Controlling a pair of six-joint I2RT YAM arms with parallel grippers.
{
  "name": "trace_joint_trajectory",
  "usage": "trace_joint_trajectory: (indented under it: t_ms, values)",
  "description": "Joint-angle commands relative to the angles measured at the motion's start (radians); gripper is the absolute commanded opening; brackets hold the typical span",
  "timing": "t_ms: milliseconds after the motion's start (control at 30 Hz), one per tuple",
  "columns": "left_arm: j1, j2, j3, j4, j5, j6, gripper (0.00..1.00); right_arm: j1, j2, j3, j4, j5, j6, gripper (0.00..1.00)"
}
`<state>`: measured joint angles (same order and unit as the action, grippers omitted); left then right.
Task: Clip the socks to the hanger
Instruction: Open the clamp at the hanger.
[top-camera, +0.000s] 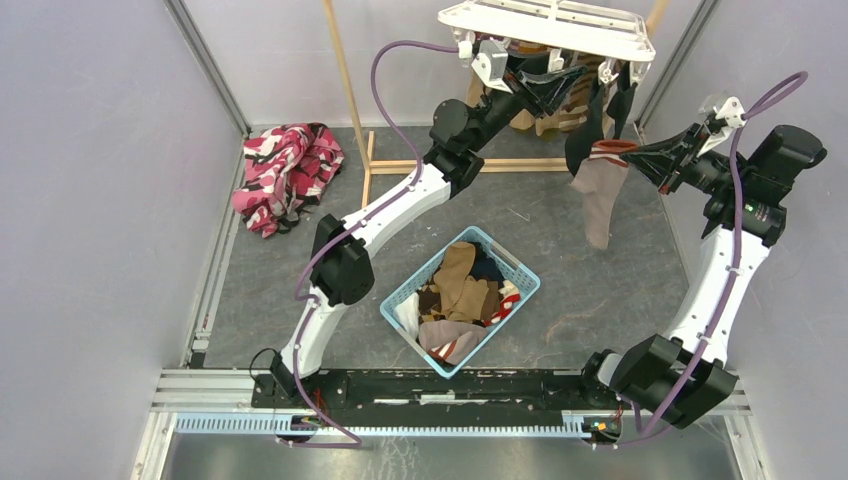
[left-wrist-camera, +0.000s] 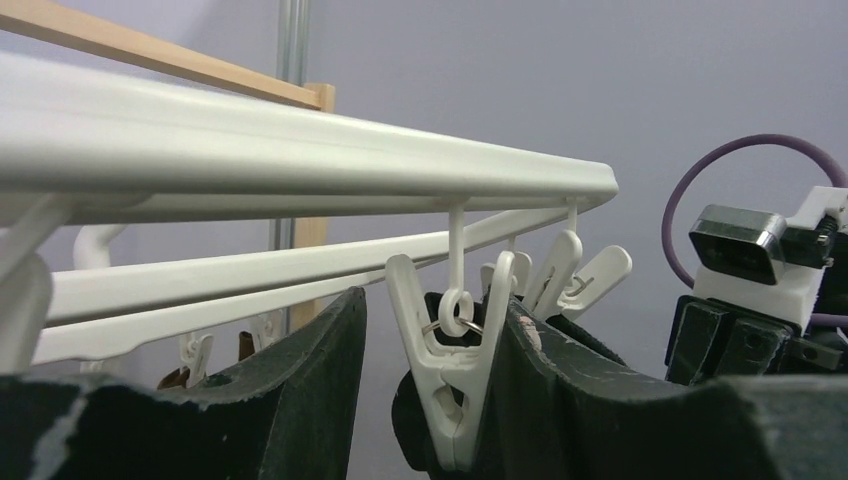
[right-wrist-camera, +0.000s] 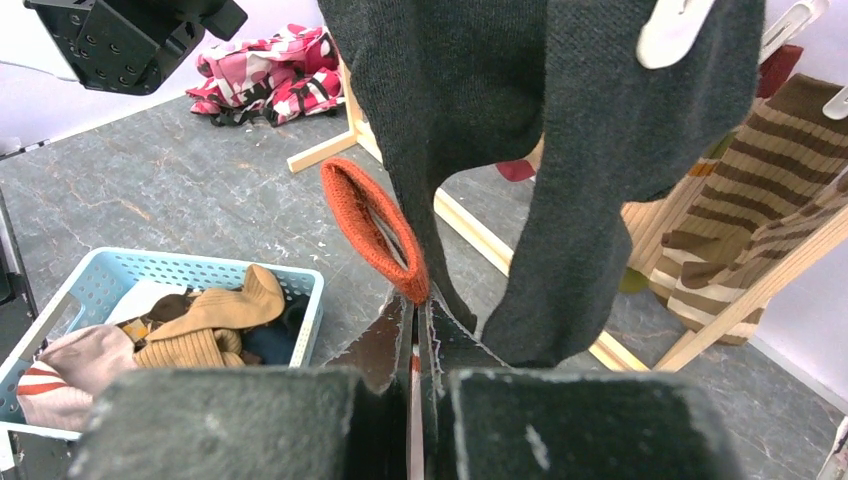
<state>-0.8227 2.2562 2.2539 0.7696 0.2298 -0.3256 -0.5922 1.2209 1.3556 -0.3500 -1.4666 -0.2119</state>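
The white hanger (top-camera: 560, 30) hangs at the back right with dark socks (top-camera: 585, 130) clipped under it. My left gripper (top-camera: 570, 82) reaches up under it. In the left wrist view it (left-wrist-camera: 430, 390) stands open around a dangling white clip (left-wrist-camera: 455, 380). The clip rests against the right finger (left-wrist-camera: 570, 390), and a gap separates it from the left finger. My right gripper (right-wrist-camera: 418, 310) is shut on the orange-red cuff (right-wrist-camera: 375, 225) of a greyish sock (top-camera: 600, 205), which dangles below the hanger's right end. Dark grey socks (right-wrist-camera: 560, 150) hang right in front of it.
A light blue basket (top-camera: 425, 265) holding several socks sits mid-floor between the arms. A pink patterned cloth (top-camera: 285, 175) lies at the back left. The thin wooden frame stand (top-camera: 350, 90) carries the hanger, its base rail on the floor. A brown striped sock (right-wrist-camera: 740, 190) hangs to the right.
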Motion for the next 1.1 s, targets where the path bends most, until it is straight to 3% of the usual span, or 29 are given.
trace_joint_trajectory:
  t_ms: [0, 1067]
  values:
    - [0.006, -0.07, 0.029, 0.053, 0.038, -0.069, 0.54, -0.008, 0.003, 0.043, -0.006, -0.024, -0.018, 0.0]
    - [0.039, -0.046, 0.065, 0.121, 0.125, -0.197, 0.58, -0.028, 0.026, 0.072, -0.079, -0.053, -0.075, 0.0]
